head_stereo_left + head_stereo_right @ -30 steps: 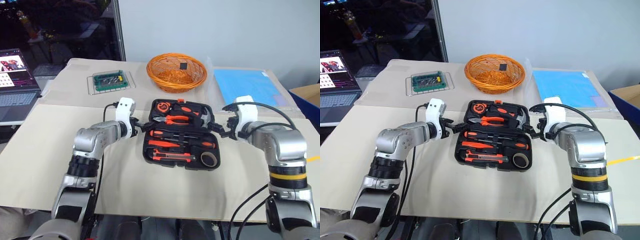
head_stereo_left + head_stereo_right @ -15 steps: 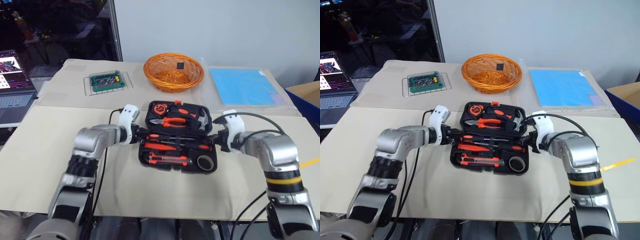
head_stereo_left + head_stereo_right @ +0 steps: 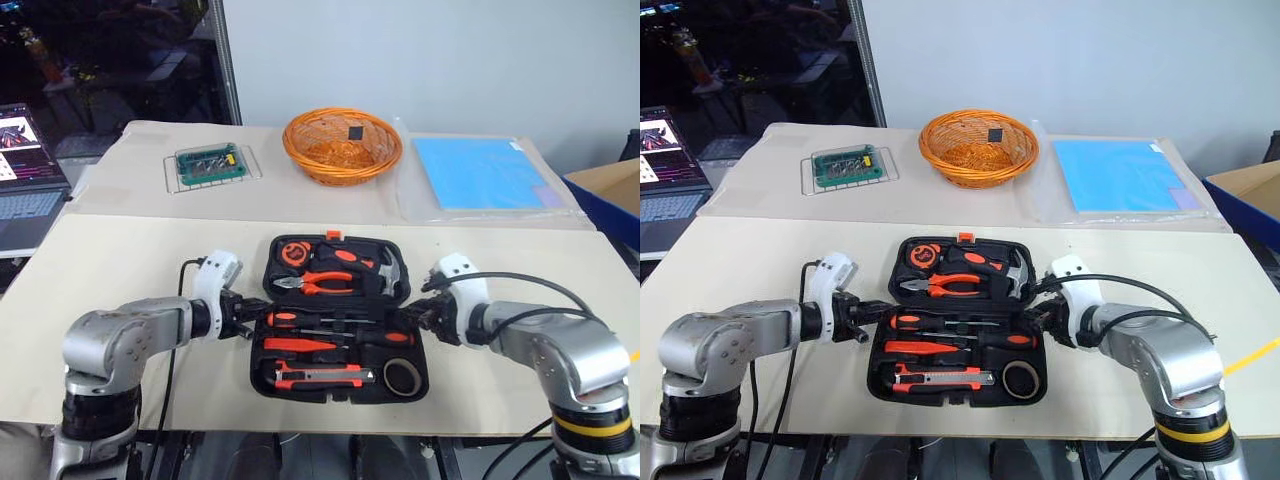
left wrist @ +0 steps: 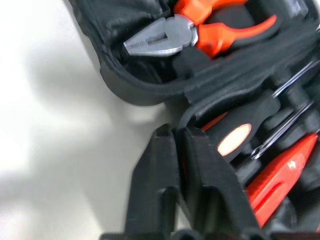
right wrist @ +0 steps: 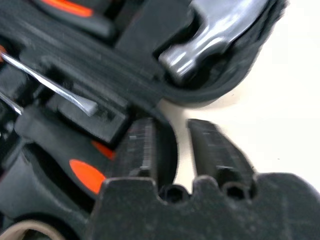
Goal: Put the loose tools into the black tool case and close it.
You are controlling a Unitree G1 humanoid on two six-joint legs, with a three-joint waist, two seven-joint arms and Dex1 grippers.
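Observation:
The black tool case lies open on the table just in front of me. In its near half lie two black-and-orange screwdrivers, an all-orange one, the utility knife and the grey tape roll. Pliers, a hammer and a tape measure sit in the far half. My left gripper is shut on the case's left rim. My right gripper straddles the right rim, fingers apart, with table showing in the gap.
At the back of the table stand an orange wicker basket, a green case of small bits on a wire rack and a blue sheet. A laptop is at far left, a blue-edged box at far right. The case nearly reaches the table's front edge.
Both grippers closed on the case's sides and drew back, sliding the case toward me, away from the basket. The right fingers have since parted a little.

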